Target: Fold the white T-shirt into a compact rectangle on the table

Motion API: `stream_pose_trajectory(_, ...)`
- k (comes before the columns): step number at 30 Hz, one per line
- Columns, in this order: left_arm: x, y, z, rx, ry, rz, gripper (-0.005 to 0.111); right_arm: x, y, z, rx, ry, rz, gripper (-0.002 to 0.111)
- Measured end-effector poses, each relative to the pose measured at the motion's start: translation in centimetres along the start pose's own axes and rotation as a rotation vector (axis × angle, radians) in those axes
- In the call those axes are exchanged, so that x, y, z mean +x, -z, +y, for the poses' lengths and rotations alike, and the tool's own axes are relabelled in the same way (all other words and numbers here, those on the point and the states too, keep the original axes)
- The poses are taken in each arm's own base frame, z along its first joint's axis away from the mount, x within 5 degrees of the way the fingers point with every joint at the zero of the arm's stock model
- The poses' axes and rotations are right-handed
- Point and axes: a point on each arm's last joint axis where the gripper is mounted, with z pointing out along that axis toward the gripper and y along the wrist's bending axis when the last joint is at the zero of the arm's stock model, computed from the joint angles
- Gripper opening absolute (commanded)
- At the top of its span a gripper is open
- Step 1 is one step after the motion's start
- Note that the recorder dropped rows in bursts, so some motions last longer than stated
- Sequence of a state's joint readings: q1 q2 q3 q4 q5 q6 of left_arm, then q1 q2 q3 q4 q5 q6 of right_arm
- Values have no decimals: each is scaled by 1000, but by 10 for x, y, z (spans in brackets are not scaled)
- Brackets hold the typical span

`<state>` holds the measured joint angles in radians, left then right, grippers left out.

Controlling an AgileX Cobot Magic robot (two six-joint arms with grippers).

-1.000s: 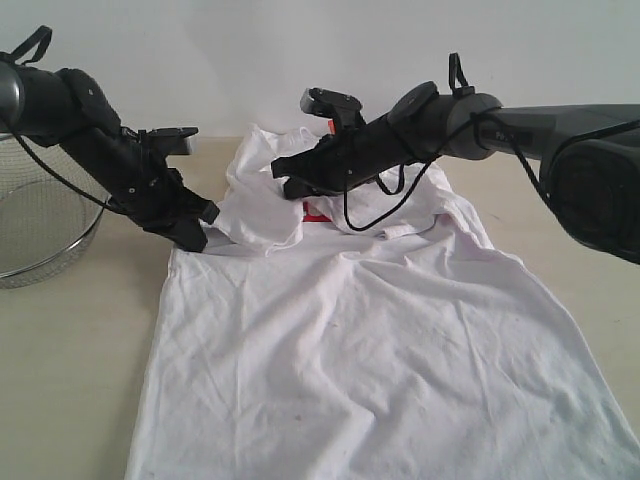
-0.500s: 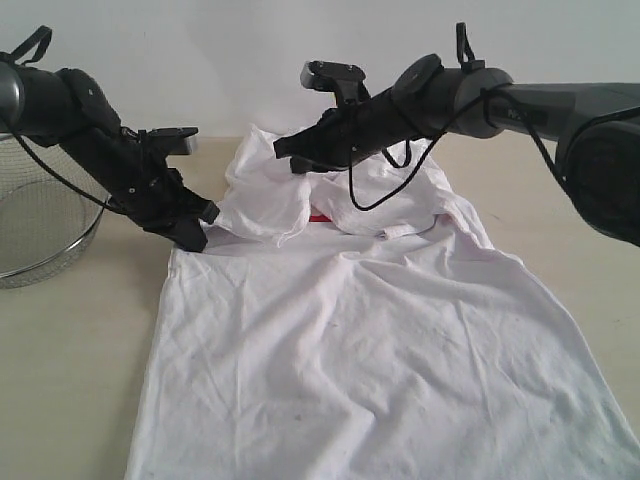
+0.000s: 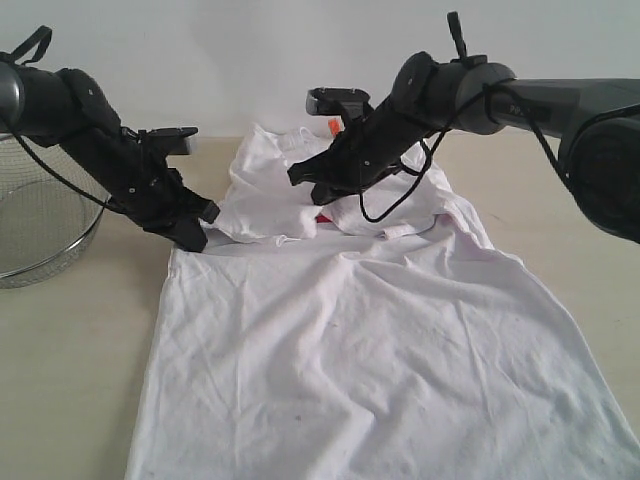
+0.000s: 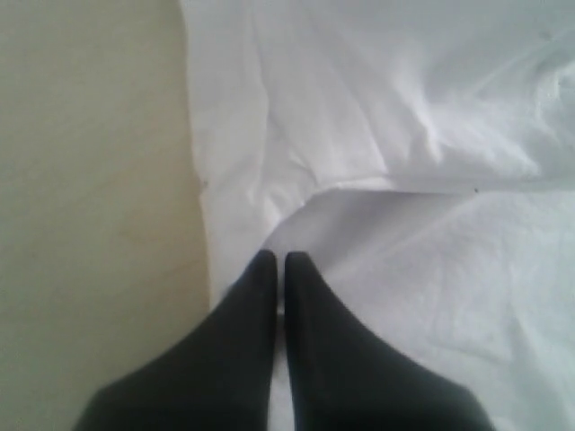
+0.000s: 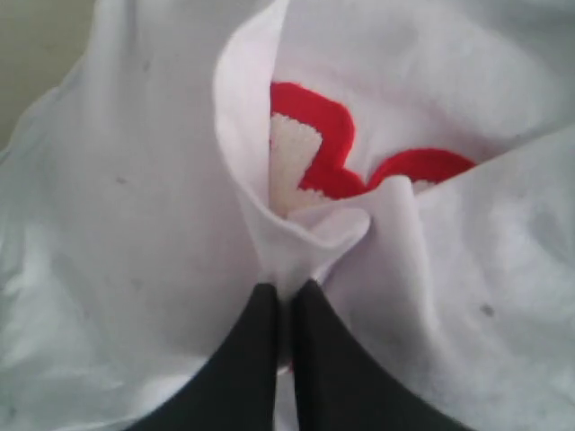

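The white T-shirt (image 3: 370, 340) lies spread over the table (image 3: 70, 370), its body flat toward the front and its upper part bunched at the back. My left gripper (image 3: 197, 236) is low at the shirt's left edge, shut on a thin layer of cloth (image 4: 278, 260). My right gripper (image 3: 305, 178) reaches across the middle, shut on a gathered fold (image 5: 296, 247) of the shirt's upper part. Red lettering (image 5: 332, 153) shows just past that fold, and a sliver of red (image 3: 318, 214) peeks out below the arm. An orange neck tag (image 3: 332, 126) sits at the far collar.
A round wire-mesh basket (image 3: 35, 215) stands at the left edge of the table, close behind the left arm. A pale wall (image 3: 250, 50) runs behind the table. The right arm's black cable (image 3: 385, 205) loops down over the shirt.
My right gripper has swung slightly right, laying its bunched fold down toward the shirt. The left gripper has stayed put at the left edge.
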<state>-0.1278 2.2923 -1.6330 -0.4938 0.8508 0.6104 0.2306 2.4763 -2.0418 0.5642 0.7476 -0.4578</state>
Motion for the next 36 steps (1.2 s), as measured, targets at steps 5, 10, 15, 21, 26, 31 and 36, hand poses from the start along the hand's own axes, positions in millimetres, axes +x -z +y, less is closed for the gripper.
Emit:
stream_pose_trajectory(5,0,0,0,0,2,0,4,5,0,-2,26,-13,51,0)
stream_pose_trajectory(10,0,0,0,0,5,0,4,5,0,-4,47,-15,54,2)
stream_pose_trajectory(15,0,0,0,0,7,0,4,4,0,-5,53,-14,47,42)
stream_pose_trajectory(21,0,0,0,0,7,0,4,4,1,-4,54,-32,44,67)
stream_pose_trajectory(26,0,1,0,0,6,-1,4,-2,18,2,54,-29,62,61)
stream_pose_trajectory(31,-1,2,0,-3,4,-5,4,-16,58,13,97,47,61,61)
stream_pose_trajectory(36,-5,17,-3,-23,-16,-33,4,-25,95,18,196,88,79,60)
